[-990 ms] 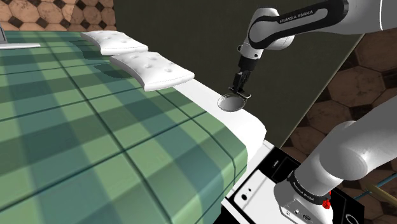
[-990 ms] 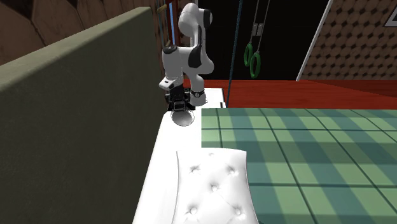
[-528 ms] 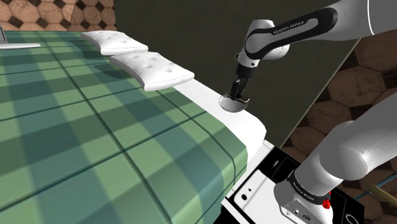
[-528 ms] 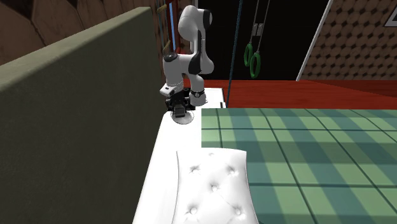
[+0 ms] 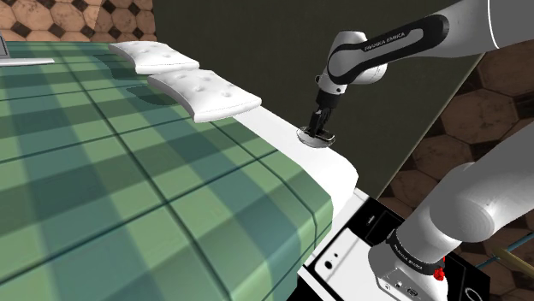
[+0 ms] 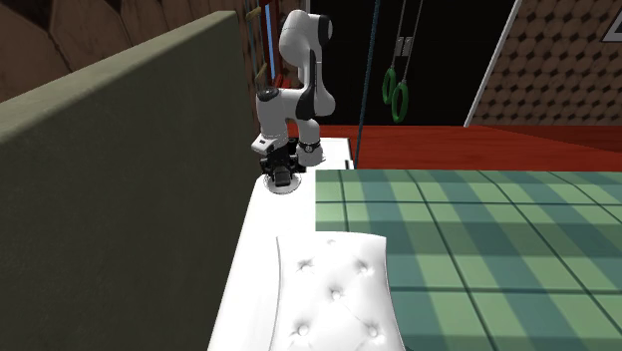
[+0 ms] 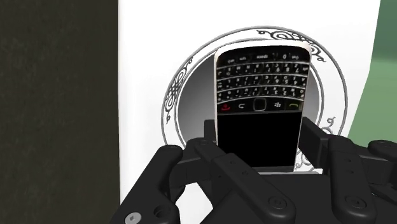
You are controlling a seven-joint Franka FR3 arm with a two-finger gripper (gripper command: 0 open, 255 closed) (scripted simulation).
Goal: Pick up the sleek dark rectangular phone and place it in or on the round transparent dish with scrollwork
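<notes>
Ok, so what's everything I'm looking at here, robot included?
phone: one, black with a keypad, clasped between the fingers right at the dish
dish: one, clear and round with dark scrollwork, on the white sheet
sheet: one strip, white, along the bed's edge by the dark panel
pillows: two, white and tufted, on the sheet at the bed's head
blanket: one, green checked, covering the bed
panel: one, dark olive, upright beside the bed
rings: two, green, hanging beyond the bed
stand: one, white box, at the bed's corner
arm: one, white with dark joints, reaching down to the dish
fingers: two, black, shut on the phone
</notes>
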